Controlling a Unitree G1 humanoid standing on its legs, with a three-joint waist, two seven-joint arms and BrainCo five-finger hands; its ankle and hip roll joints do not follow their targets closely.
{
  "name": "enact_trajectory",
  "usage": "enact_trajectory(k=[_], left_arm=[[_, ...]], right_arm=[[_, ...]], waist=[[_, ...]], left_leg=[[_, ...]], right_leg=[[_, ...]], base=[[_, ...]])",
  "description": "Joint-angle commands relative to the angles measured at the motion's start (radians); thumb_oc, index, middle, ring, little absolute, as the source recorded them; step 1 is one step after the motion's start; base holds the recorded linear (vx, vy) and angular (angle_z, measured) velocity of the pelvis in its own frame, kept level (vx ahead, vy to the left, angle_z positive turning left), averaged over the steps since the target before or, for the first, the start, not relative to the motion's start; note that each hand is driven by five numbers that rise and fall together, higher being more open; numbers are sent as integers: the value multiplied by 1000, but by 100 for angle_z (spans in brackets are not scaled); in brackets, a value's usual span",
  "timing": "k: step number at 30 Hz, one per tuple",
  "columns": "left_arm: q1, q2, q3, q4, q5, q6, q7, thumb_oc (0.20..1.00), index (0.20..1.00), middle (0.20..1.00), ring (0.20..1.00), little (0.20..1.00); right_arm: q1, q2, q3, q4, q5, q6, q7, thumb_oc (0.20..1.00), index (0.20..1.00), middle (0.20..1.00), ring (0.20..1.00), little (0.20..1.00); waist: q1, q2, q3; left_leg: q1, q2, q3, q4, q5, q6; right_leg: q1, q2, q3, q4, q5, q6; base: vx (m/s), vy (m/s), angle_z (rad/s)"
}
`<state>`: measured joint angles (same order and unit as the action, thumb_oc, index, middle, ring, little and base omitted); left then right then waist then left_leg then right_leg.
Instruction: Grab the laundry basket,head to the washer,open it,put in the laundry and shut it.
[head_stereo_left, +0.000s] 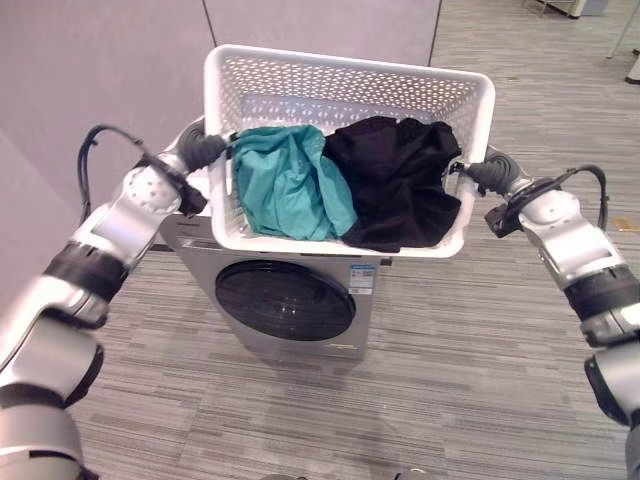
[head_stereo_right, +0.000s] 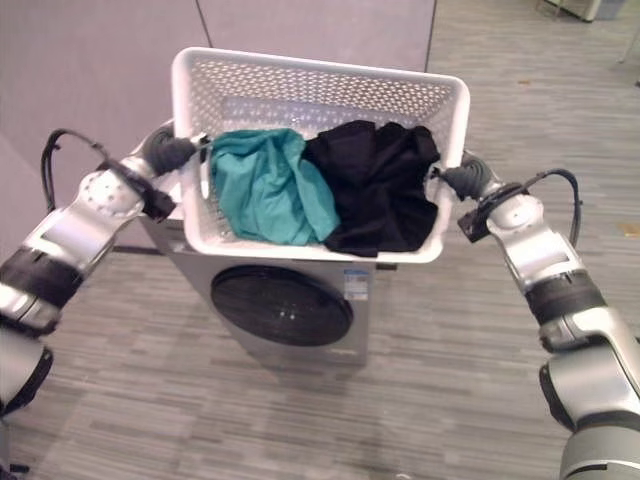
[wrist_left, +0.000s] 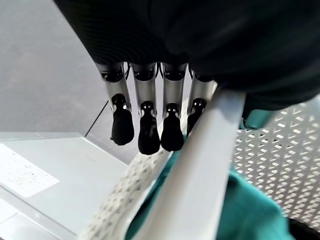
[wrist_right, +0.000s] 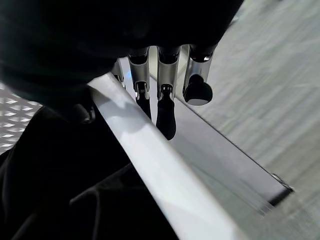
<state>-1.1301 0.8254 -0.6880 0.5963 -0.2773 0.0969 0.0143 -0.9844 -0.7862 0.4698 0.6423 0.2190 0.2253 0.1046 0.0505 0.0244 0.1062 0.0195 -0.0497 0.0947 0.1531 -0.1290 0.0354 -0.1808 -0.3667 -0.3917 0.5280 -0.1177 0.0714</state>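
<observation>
The white perforated laundry basket (head_stereo_left: 345, 95) is held up between the two arms, directly above the silver front-loading washer (head_stereo_left: 290, 300), whose dark round door (head_stereo_left: 285, 298) faces the robot and looks closed. Inside the basket a teal garment (head_stereo_left: 290, 185) lies toward the robot's left and a black garment (head_stereo_left: 395, 180) toward its right.

The left robot hand (wrist_left: 150, 125) sits at the basket's left end. In its wrist view the fingers hang fairly straight along the outside of the rim, with the washer's top just beyond them; the thumb is hidden, so a true pinch cannot be confirmed. The right robot hand (wrist_right: 165, 107) mirrors it at the right end, its fingers extended down past the rim rather than curled round it.

The basket's long axis runs left to right across the robot, so each hand takes one short end and neither is nearer. The door lies below and slightly forward of the basket. Judging from this, the basket probably has to be set down, on the washer's top or on the grey floor (head_stereo_left: 480, 340), before either hand can reach the door.
</observation>
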Motion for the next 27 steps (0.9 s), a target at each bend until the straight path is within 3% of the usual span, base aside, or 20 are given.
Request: enact_trajectory(k=[1,3,4,5,6,7,8,9,10,11,12,13,14,15,17,18,19,23,26,27], left_arm=[[-154,113,123,60,-21,-20,98,200,200,200,200,200],[-206,109,74,100,-26,-5,94,200,200,200,200,200],[-273,99,6,179,-43,1,85,200,200,200,200,200],[-280,99,0,186,-46,-1,84,200,200,200,200,200],[-322,83,-44,253,-51,3,77,200,200,200,200,200],[-332,80,-52,262,-54,-1,75,200,200,200,200,200],[-349,70,-72,306,-49,-3,72,200,200,200,200,200],[-337,64,-77,353,-40,-15,81,200,200,200,200,200],[-345,56,-78,361,-43,-12,79,200,200,200,200,200],[-347,55,-79,363,-43,-12,79,200,200,200,200,200],[-373,29,-89,382,-58,-10,89,200,200,200,200,200],[-378,27,-91,386,-59,-12,88,200,200,200,200,200],[-409,2,-100,418,-79,-19,98,200,200,200,200,200],[-412,1,-102,420,-79,-19,98,200,200,200,200,200],[-444,0,-134,430,-79,-21,95,200,200,200,200,200],[-449,6,-142,440,-87,-22,90,200,200,200,200,200],[-472,17,-162,452,-96,-32,90,200,200,200,200,200],[-478,2,-192,494,-74,-28,83,200,200,200,200,200],[-478,-4,-214,501,-50,-23,78,200,200,200,200,200],[-492,-13,-237,505,-8,-23,75,200,200,200,200,200]], right_arm=[[-168,-61,12,139,-73,0,-79,200,200,200,200,200],[-230,-11,72,218,-55,2,-71,200,200,200,200,200],[-307,46,136,316,-27,-7,-74,200,200,200,200,200],[-315,49,140,325,-24,-10,-75,200,200,200,200,200],[-349,68,182,388,-2,-11,-71,200,200,200,200,200],[-353,69,182,395,0,-14,-71,200,200,200,200,200],[-355,64,201,415,11,-16,-65,200,200,200,200,200],[-360,54,218,427,57,-36,-76,200,200,200,200,200],[-370,55,224,453,68,-40,-82,200,200,200,200,200],[-373,56,226,457,69,-42,-82,200,200,200,200,200],[-411,70,251,486,87,-39,-96,200,200,200,200,200],[-415,69,253,489,89,-40,-96,200,200,200,200,200],[-456,76,275,505,114,-44,-111,200,200,200,200,200],[-459,76,276,508,115,-45,-111,200,200,200,200,200],[-484,73,310,545,98,-40,-111,200,200,200,200,200],[-489,71,320,556,92,-43,-109,200,200,200,200,200],[-490,80,328,609,84,-48,-105,200,200,200,200,200],[-440,119,314,626,74,-40,-94,200,200,200,200,200],[-409,144,314,611,64,-34,-79,200,200,200,200,200],[-380,168,315,623,35,-29,-63,200,200,200,200,200]], waist=[[53,12,-16],[59,9,-12],[69,7,-14],[67,9,-13],[79,-11,-24],[78,-10,-22],[74,-23,-29],[57,-41,-42],[62,-48,-43],[59,-45,-42],[82,-49,-22],[83,-46,-21],[96,-51,0],[95,-51,1],[109,-79,15],[121,-84,17],[152,-78,20],[156,-61,-2],[157,-65,-13],[168,-63,-18]], left_leg=[[87,4,-11,-69,-9,72],[115,-8,-20,-90,-26,73],[126,-8,-21,-95,-40,67],[126,-4,-22,-94,-42,66],[118,-13,-21,-68,-59,54],[116,-8,-23,-63,-62,52],[113,-7,-28,-35,-86,41],[76,12,-21,108,-124,-4],[39,30,-15,200,-105,-28],[29,35,-19,217,-111,-31],[-67,76,-31,432,-40,-79],[-75,81,-34,445,-44,-84],[-153,123,-72,498,8,-108],[-155,124,-73,499,8,-109],[-185,196,-91,386,-1,-104],[-168,213,-111,287,26,-105],[-135,232,-201,56,143,-118],[-81,247,-250,-46,151,-130],[-83,217,-246,-35,134,-121],[-74,186,-245,-38,116,-111]], right_leg=[[-14,-11,35,101,160,131],[-32,-8,-13,35,148,138],[-39,11,-84,-83,175,144],[-34,16,-88,-92,178,144],[-4,38,-126,-221,172,134],[4,46,-133,-235,177,131],[37,72,-133,-289,154,113],[81,136,-116,-320,88,62],[111,144,-130,-333,77,45],[112,149,-134,-337,77,42],[169,186,-124,-377,47,-5],[169,192,-125,-380,46,-10],[197,220,-120,-406,18,-31],[197,221,-121,-408,18,-32],[217,218,-108,-421,6,-27],[220,224,-95,-424,3,-24],[226,237,-75,-424,5,-30],[233,245,-63,-393,-16,-23],[226,217,-63,-364,-3,-11],[231,192,-62,-346,-1,2]], base=[[78,70,-13],[201,26,-28],[201,-34,-36],[220,-123,-39],[104,-97,-21],[161,-162,-1],[201,-213,21],[274,-259,40],[206,-204,47],[101,-191,69],[17,-147,55],[20,-184,37],[-15,-63,-10],[24,-61,-30],[95,33,-11],[145,183,14],[105,153,5],[157,176,-46],[140,216,-50],[164,334,-25]])
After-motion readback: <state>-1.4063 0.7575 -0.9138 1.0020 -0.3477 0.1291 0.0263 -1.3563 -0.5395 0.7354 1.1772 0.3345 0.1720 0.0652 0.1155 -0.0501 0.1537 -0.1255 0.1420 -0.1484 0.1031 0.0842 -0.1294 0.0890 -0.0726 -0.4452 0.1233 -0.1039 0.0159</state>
